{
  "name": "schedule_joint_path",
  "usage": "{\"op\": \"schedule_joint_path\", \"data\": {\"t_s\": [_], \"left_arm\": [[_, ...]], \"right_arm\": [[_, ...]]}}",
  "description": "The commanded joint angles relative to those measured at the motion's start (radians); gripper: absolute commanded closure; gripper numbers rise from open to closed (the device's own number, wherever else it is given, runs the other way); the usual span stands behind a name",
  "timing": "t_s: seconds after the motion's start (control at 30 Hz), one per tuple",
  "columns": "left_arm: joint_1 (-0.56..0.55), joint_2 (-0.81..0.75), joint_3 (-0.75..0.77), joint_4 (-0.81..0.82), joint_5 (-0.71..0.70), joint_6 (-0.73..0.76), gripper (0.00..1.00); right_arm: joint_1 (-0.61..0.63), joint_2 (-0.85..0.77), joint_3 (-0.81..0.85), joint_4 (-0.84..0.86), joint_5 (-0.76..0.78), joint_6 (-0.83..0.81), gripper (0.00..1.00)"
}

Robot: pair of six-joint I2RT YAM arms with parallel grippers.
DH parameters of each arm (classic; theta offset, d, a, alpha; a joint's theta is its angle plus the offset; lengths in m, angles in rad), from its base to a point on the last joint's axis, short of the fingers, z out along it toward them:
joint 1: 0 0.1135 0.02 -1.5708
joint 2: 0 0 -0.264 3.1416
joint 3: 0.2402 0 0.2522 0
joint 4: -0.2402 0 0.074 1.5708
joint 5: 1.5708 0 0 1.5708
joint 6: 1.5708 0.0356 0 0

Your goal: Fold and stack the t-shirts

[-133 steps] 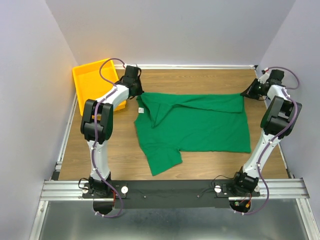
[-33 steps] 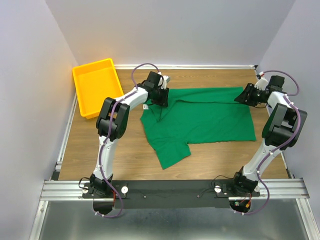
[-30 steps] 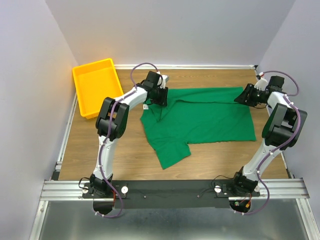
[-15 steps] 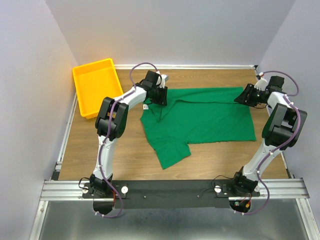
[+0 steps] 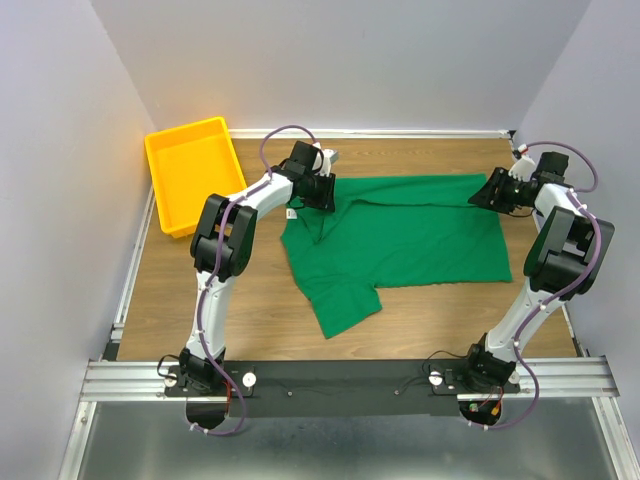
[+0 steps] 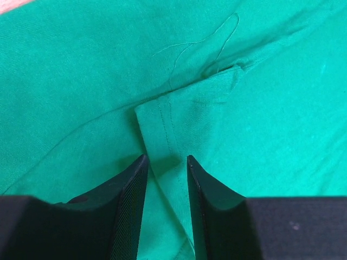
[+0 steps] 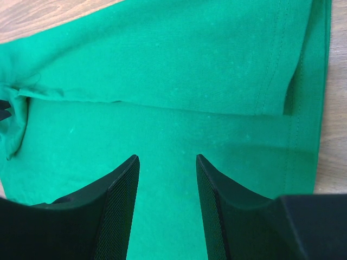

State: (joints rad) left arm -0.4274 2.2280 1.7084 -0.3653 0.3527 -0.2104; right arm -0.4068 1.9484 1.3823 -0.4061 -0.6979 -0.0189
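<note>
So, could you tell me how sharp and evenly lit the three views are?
Top external: soft even light, sharp, no glare on the t-shirt. Left wrist: crisp up close, left end effector dark against the cloth. Right wrist: sharp, evenly lit.

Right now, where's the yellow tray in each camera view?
Top external: tray sits at the far left corner of the table, clear of the shirt.
Left wrist: not in it; green cloth fills the frame.
Right wrist: not in it; cloth and a little wood.
Shared landmark: the green shirt, mid-table from above, filling both wrist views.
</note>
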Motion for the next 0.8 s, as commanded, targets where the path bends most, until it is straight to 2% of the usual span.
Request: {"op": "schedule_joint_path", "data": {"t_s": [0.0,0.2,0.63,0.77], "left_arm": [[-0.001,0.013,0.03,-0.017,-0.024,0.002,0.57],[-0.001,0.024,0.02,-0.012,0.045,0.011,0.6],[-0.001,0.045,0.025,-0.032,0.022,0.009,0.59],[-0.001,0.045,0.026,-0.021,0.061,0.017,0.7]], "right_arm": [[-0.003,-0.039,-0.014,-0.008,-0.023,0.004,0.46],[-0.003,-0.037,-0.015,-0.008,-0.025,0.004,0.46],[-0.003,-0.043,-0.015,-0.008,-0.026,0.005,0.46],[-0.003,-0.04,-0.014,-0.008,-0.026,0.007,0.46]]}}
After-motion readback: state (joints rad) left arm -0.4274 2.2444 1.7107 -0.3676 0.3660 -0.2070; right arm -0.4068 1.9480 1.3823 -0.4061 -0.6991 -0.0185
